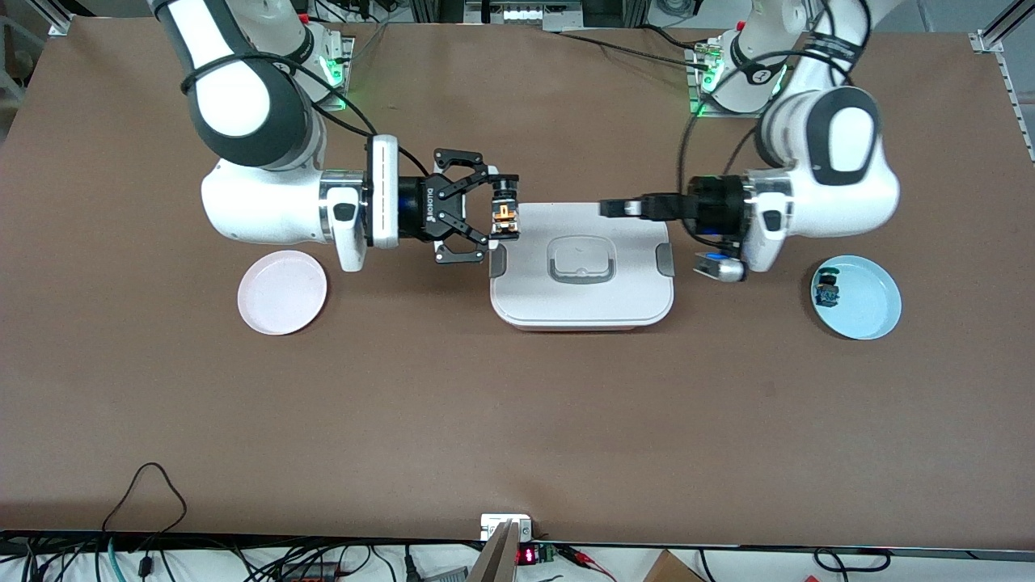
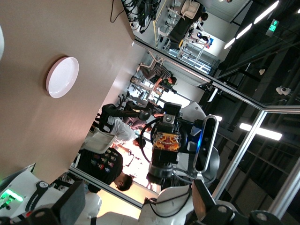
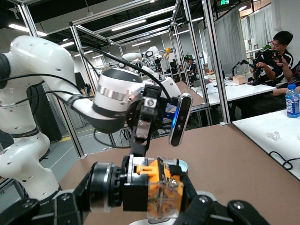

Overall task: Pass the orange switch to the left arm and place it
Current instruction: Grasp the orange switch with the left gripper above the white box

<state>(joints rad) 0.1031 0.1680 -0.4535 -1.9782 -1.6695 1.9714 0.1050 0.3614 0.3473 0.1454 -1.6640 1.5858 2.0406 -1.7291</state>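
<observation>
Box (image 1: 581, 275) sits mid-table. Above its edge toward the right arm's end, the right gripper (image 1: 503, 212) clamps the orange switch (image 1: 505, 215); the left gripper (image 1: 612, 208), fingers apart, hovers over the box. Handover step: left must meet the switch.

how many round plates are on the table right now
2. A pink plate lies toward the right arm's end of the table, beside the box. A blue plate lies toward the left arm's end and holds a small switch. None seems hidden.
</observation>
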